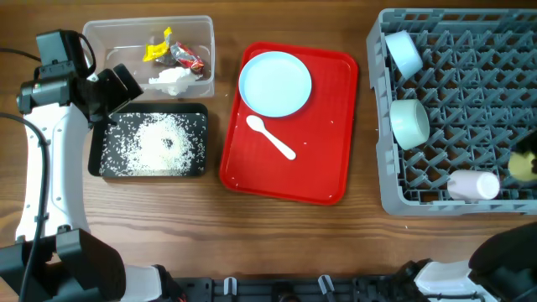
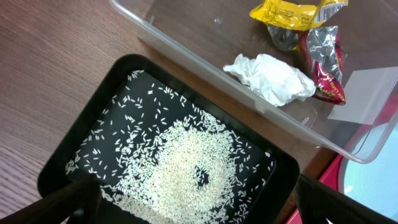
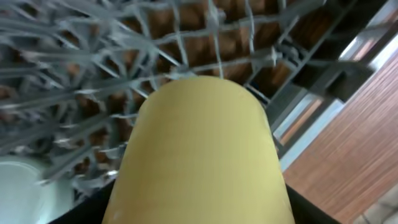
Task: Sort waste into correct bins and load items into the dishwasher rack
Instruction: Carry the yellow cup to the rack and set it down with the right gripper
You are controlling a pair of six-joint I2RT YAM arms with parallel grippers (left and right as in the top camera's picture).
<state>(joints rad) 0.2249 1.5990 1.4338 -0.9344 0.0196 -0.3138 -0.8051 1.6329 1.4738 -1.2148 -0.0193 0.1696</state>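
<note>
My left gripper (image 1: 117, 91) is open and empty, hovering over the black tray (image 1: 204, 117), which holds loose rice (image 2: 186, 168); its fingers (image 2: 193, 208) frame the tray's near end. The clear tub (image 1: 208, 33) holds a yellow wrapper (image 2: 292, 12), a dark red wrapper (image 2: 326, 62) and a white tissue wad (image 2: 273, 78). My right gripper (image 3: 199, 214) is shut on the yellow cup (image 3: 202, 149), over the grey dishwasher rack (image 1: 375, 109) at its right edge, where the cup (image 1: 524, 164) shows. Two blue-green bowls (image 1: 404, 52) (image 1: 409, 123) and a whitish cup (image 1: 474, 184) lie in the rack.
A flat red tray (image 1: 331, 168) in the middle carries the pale blue plate (image 1: 275, 83) and the white spoon (image 1: 270, 137). The left arm's white link (image 1: 46, 168) runs along the left table edge. Bare wood lies in front of the tray and bins.
</note>
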